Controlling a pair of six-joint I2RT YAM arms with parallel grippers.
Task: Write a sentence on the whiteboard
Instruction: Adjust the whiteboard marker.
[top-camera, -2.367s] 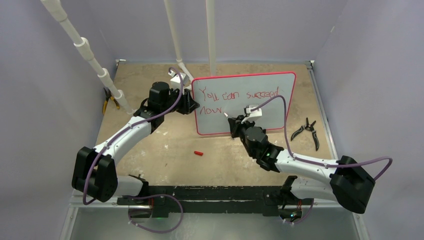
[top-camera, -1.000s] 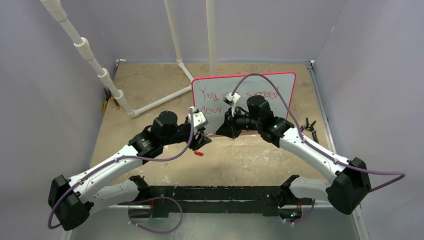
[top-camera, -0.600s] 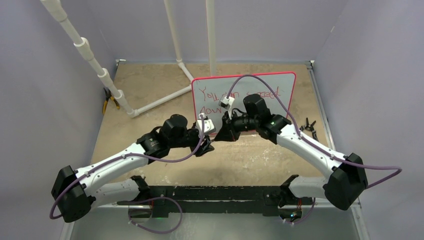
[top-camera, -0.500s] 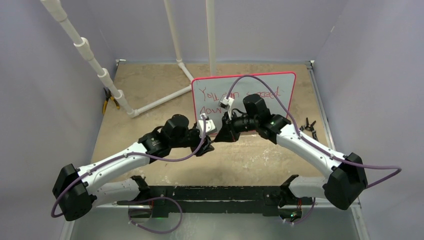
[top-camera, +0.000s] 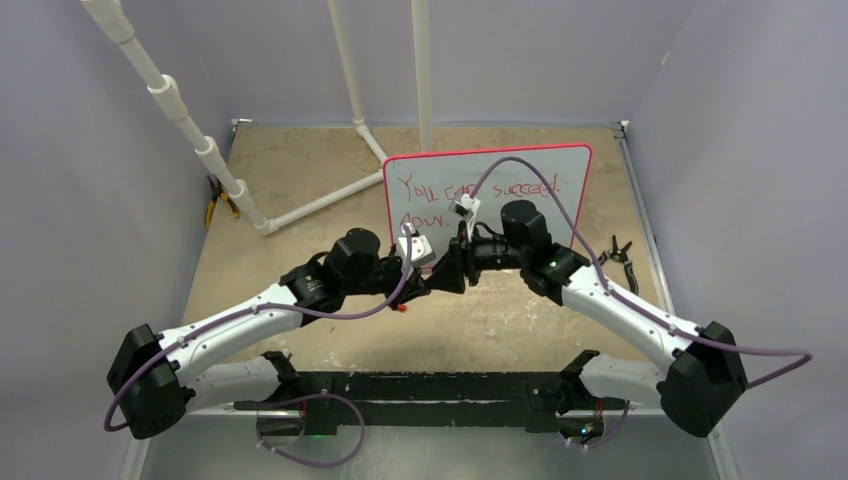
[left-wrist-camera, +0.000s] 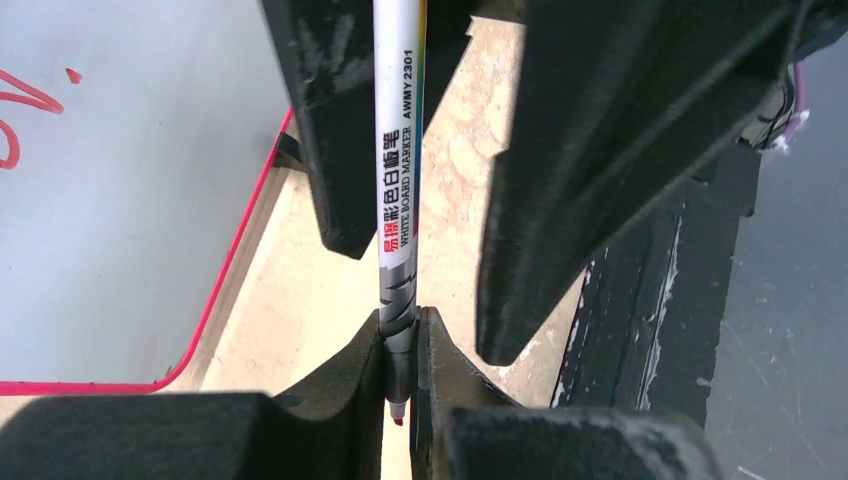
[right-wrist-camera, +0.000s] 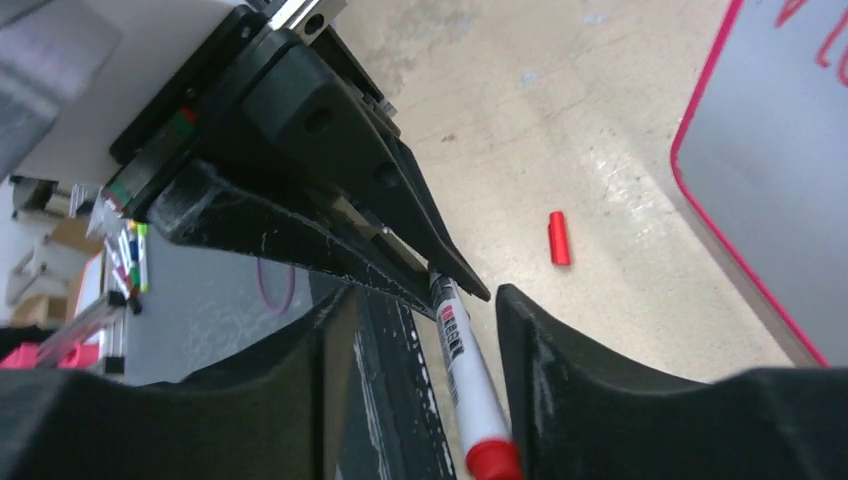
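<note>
The tan desk (top-camera: 300, 190) fills the middle of the top view. The whiteboard (top-camera: 445, 166) sits at its upper centre, with the sentence (top-camera: 415, 187) in red across the board's upper left. Below the board's lower-left corner, the left end effector (left-wrist-camera: 400, 340) is clamped on the tip end of a white marker (left-wrist-camera: 398, 200). The right end effector (right-wrist-camera: 428, 300) is spread apart on either side of the barrel. A small red cap (right-wrist-camera: 559, 238) lies on the desk just below them.

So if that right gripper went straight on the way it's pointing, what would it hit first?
Most likely the left gripper: its black fingertips face it head-on, clamping the thin white whiteboard marker that lies between the right gripper's open jaws. Exact gap unclear.
</note>
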